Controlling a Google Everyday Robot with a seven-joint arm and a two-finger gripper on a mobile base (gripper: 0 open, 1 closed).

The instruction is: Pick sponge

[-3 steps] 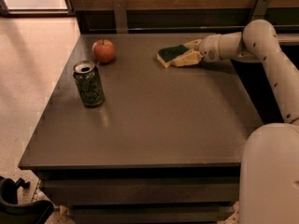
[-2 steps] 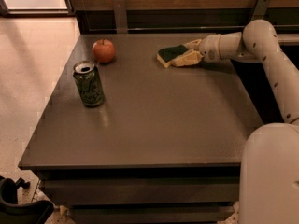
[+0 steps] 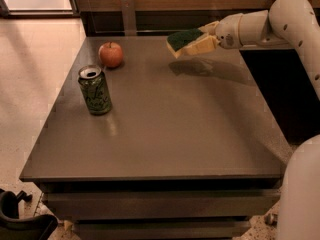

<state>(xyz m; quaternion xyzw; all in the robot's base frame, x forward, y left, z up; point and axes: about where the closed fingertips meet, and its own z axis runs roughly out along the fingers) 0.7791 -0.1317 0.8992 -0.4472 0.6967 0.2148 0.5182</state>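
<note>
The sponge (image 3: 183, 39), dark green on top over pale yellow foam, is held in the air above the far right part of the dark table (image 3: 165, 134). My gripper (image 3: 197, 41) reaches in from the right on a white arm and is shut on the sponge, its pale yellow fingers (image 3: 202, 46) clamped on the sponge's right side. The sponge's shadow lies on the table below it.
A red apple (image 3: 111, 54) sits at the table's far left. A green drink can (image 3: 95, 90) stands upright in front of it, near the left edge. A wooden wall runs behind the table. The robot's white body (image 3: 302, 194) fills the lower right corner.
The sponge was lying on the table inside the gripper's fingers. Now the gripper has lifted it off the surface, and a shadow shows beneath it.
</note>
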